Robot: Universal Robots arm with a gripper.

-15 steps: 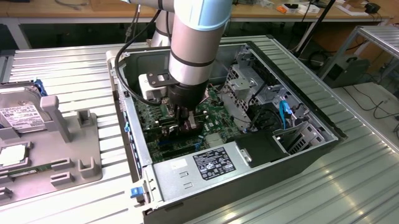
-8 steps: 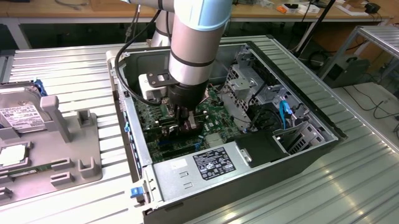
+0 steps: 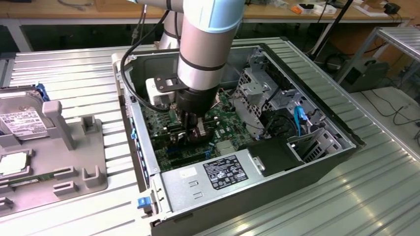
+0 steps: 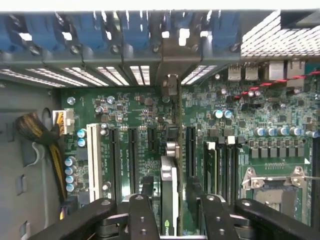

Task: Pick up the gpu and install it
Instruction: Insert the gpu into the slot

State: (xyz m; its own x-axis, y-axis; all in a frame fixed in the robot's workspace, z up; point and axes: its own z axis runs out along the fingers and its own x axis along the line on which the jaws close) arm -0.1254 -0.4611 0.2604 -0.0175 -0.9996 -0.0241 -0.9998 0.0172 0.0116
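Gpu [image 4: 169,192] stands on edge in a motherboard [image 4: 240,125] slot, inside the open case [image 3: 315,105]. Gripper [image 4: 170,207] straddles it, fingers [image 4: 142,210] apart either side, apparently not gripping the gpu.

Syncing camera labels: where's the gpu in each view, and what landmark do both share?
Exterior view: the gpu stands edge-up inside the open PC case, directly beneath the end effector, above the motherboard.
Wrist view: the gpu is the thin upright card between the end effector's fingers, among the expansion slots.
Shared landmark: the green motherboard.
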